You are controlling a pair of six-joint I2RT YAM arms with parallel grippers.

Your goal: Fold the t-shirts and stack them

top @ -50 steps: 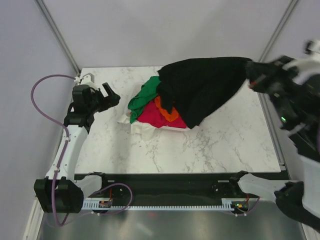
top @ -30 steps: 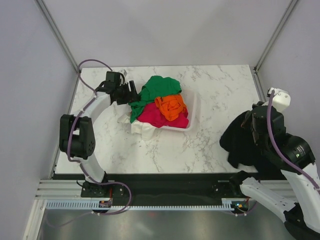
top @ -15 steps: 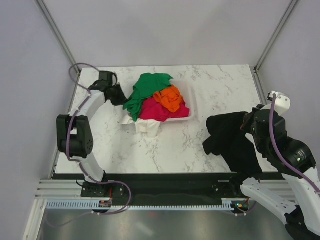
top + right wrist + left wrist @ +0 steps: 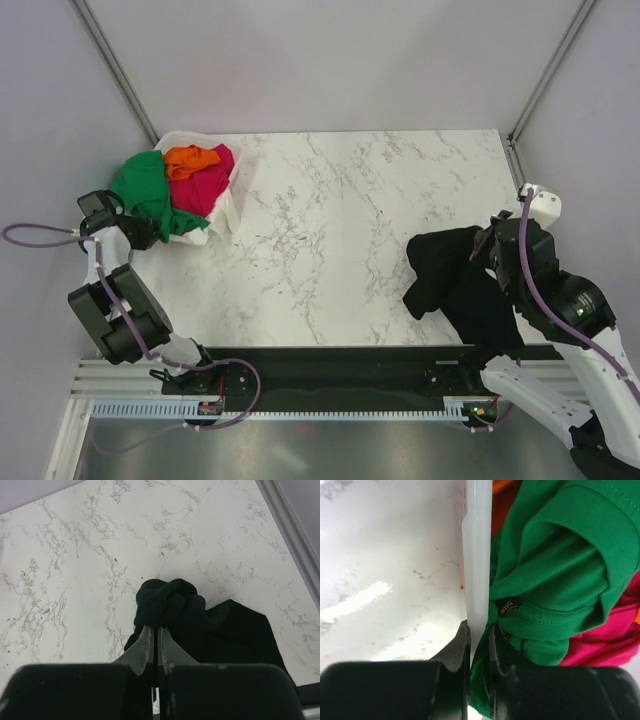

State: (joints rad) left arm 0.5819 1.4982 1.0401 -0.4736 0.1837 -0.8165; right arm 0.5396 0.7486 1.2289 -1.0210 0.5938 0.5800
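Jaws of the left gripper (image 4: 479,630) stand narrow and pinch the white wall of the basket (image 4: 477,555), which sits at the far left corner of the bench (image 4: 330,220). A green t-shirt (image 4: 140,190), an orange t-shirt (image 4: 190,158) and a pink t-shirt (image 4: 212,185) are heaped in it. Jaws of the right gripper (image 4: 155,630) are almost closed on a bunched fold of the black t-shirt (image 4: 460,280), which lies crumpled on the near right part of the bench.

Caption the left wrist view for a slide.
Left gripper pinches the white basket by its rim, green t-shirt bunched beside it.
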